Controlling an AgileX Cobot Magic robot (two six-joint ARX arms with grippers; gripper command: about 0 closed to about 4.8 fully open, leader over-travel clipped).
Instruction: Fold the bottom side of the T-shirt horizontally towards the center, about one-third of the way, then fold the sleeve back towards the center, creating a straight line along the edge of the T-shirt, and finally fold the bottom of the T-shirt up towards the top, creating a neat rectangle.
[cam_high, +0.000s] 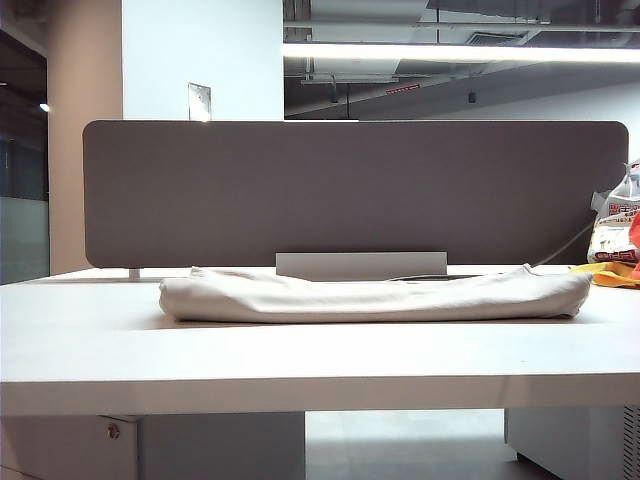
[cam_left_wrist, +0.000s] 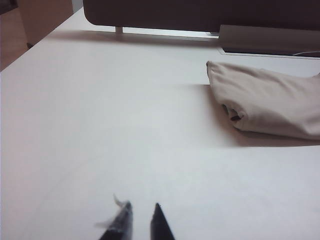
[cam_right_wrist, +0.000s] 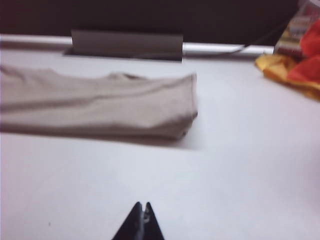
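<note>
— So where's the T-shirt (cam_high: 375, 295)?
— Folded into a long flat bundle across the white table (cam_high: 300, 365), before the grey divider (cam_high: 350, 190).
— And the jaws?
— Left gripper (cam_left_wrist: 141, 209) slightly parted, empty; right gripper (cam_right_wrist: 141, 206) clenched, empty, both short of the shirt.

We have open table (cam_high: 90, 340) in front of the folded T-shirt (cam_high: 375, 296) and left of it. Behind it the grey divider panel (cam_high: 350, 190) and its base (cam_high: 360, 265) block passage. Far right is cluttered: yellow-orange cloth (cam_right_wrist: 285, 70), printed bag (cam_high: 615, 225).
</note>
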